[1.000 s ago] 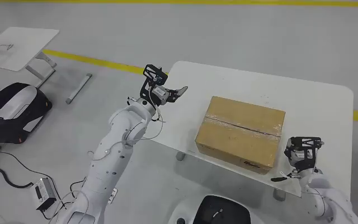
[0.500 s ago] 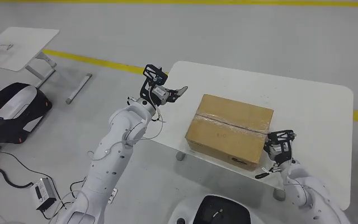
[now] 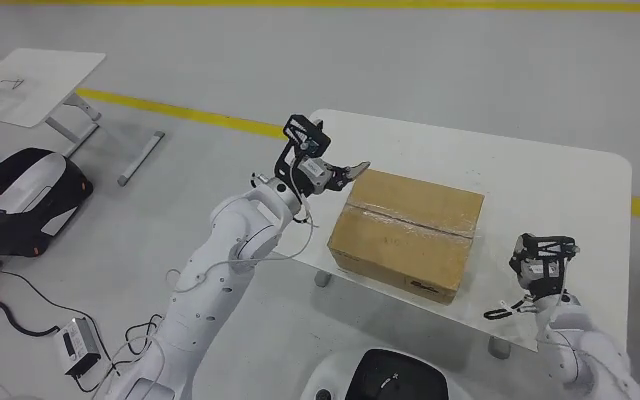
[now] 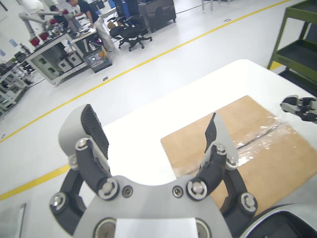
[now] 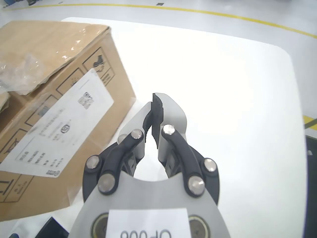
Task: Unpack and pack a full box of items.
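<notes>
A taped brown cardboard box (image 3: pixel 410 235) stands on the white table (image 3: pixel 560 190), close to its near edge. My left gripper (image 3: pixel 350 174) hangs open just above the box's far-left corner; in the left wrist view (image 4: pixel 153 130) the box (image 4: pixel 250 147) lies under and beyond its fingers. My right gripper (image 3: pixel 503 311) is shut, low over the table a short way to the right of the box and apart from it. In the right wrist view (image 5: pixel 154 107) the box's (image 5: pixel 49 75) labelled side wall stands beside it. The box's top flaps are closed under clear tape.
A small white side table (image 3: pixel 45 85) and a black-and-white machine (image 3: pixel 35 195) stand on the floor at the left. A yellow floor line (image 3: pixel 170 108) runs behind the table. A green cart (image 4: pixel 297 40) stands past the table's far end.
The right gripper pushed the box leftward, then drew back to the right, away from it. The left gripper has moved right, up to the box's far-left corner.
</notes>
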